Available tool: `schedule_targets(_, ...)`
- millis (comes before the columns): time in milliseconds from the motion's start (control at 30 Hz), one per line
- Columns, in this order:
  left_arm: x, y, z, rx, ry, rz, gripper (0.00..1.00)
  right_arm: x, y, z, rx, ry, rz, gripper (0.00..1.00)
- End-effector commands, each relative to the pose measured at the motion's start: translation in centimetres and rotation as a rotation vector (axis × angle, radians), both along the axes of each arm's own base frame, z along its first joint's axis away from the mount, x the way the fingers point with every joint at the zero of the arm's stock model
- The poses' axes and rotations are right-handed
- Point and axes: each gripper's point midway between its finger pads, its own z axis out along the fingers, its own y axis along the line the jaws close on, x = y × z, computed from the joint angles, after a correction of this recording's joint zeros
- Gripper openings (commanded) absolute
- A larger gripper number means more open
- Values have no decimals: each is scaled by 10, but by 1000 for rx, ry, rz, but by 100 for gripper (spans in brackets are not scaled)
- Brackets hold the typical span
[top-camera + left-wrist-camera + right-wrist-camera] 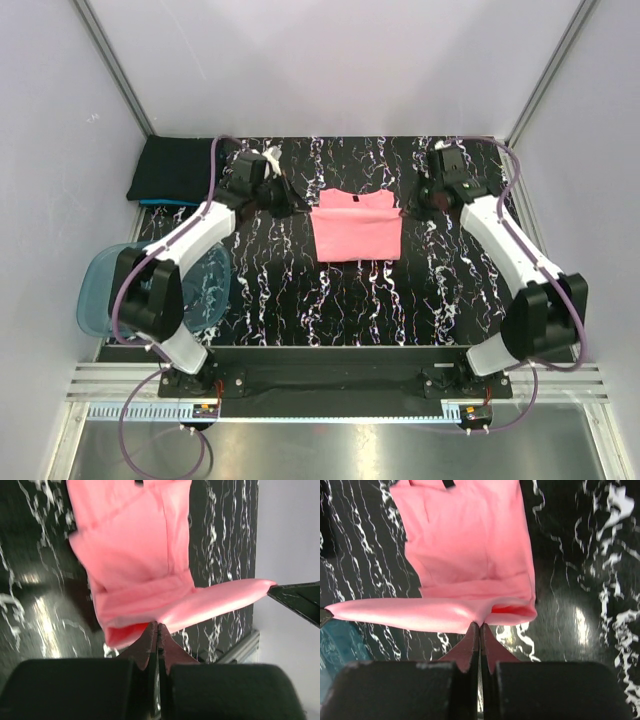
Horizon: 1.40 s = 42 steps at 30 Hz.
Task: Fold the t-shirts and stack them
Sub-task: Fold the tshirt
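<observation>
The salmon-pink t-shirt [357, 225] lies partly folded in the middle of the table, its dark neck label [352, 197] at the far edge. My left gripper [298, 207] is shut on the left corner of the shirt's lifted edge. In the left wrist view the closed tips [158, 625] pinch the pink cloth [135, 565]. My right gripper [410, 205] is shut on the right corner of the lifted edge, and its tips [481, 625] pinch the cloth [470, 555] too. A taut band of shirt is stretched between the two grippers. A black t-shirt [175, 168] lies folded at the back left on a teal-blue one [160, 203].
A translucent blue tub [105, 290] sits at the table's left edge beside the left arm and also shows in the right wrist view [340, 647]. White walls close in the back and both sides. The table [300, 300] is black marble.
</observation>
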Motion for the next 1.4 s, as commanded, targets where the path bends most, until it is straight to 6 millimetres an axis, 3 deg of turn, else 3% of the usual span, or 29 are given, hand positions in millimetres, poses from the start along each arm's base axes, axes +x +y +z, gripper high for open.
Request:
schedule_targets(0, 32, -1, 21, -18, -79, -30, 0, 42, -9, 20, -66, -97, -6, 0)
schedule_targets(33, 42, 1, 30, -28, -99, -20, 0, 48, -8, 21, -67, -103, -5, 0)
schedule_targets(100, 57, -1, 20, -38, -81, -17, 0, 64, -10, 20, -73, -105, -6, 0)
schedule_targets(133, 68, -1, 32, -56, -107, -17, 0, 69, -11, 20, -75, -110, -8, 0)
schedule_targets(200, 80, -8, 24, -81, -97, -40, 0, 83, -17, 17, -76, -108, -25, 0)
schedule_targets(267, 95, -13, 33, -102, -130, -49, 0, 92, -19, 17, -68, -114, -30, 0)
schedule_targets(333, 109, -14, 23, -105, -127, -46, 0, 104, -23, 14, -59, -115, -36, 0)
schedule_targets(367, 116, -15, 30, -113, -147, -49, 0, 110, -22, 11, -55, -111, -32, 0)
schedule_targets(533, 139, -14, 10, -123, -139, -18, 0, 133, -23, -2, -25, -113, -22, 0)
schedule_targets(600, 147, -16, 14, -132, -160, -22, 0, 142, -17, -11, -1, -107, 2, 0)
schedule_targets(633, 152, -17, 1, -126, -141, -24, 0, 147, -15, -18, 1, -99, 5, 0)
schedule_targets(700, 160, -17, 2, -130, -151, -24, 0, 152, -13, -24, 8, -96, 16, 0)
schedule_targets(767, 168, -16, -10, -126, -138, -8, 0, 158, -13, -34, 10, -87, 12, 0)
schedule_targets(1033, 199, -7, -25, -124, -141, 36, 0, 186, -8, -50, 15, -86, 28, 1)
schedule_targets(1100, 207, -5, -40, -113, -123, 43, 3, 189, -8, -59, 10, -70, 29, 3)
schedule_targets(1167, 214, -7, -39, -121, -124, 35, 3, 194, -8, -62, 10, -72, 27, 5)
schedule_targets(1233, 218, -8, -52, -133, -95, 33, 7, 198, -8, -64, 7, -70, 21, 16)
schedule_targets(1267, 219, -8, -52, -136, -94, 31, 17, 201, -8, -65, 7, -72, 24, 21)
schedule_targets(1333, 220, -5, -58, -133, -81, 37, 22, 205, -8, -63, 5, -76, 23, 36)
schedule_targets(1367, 219, -3, -59, -134, -74, 37, 24, 203, -9, -67, 0, -61, 22, 36)
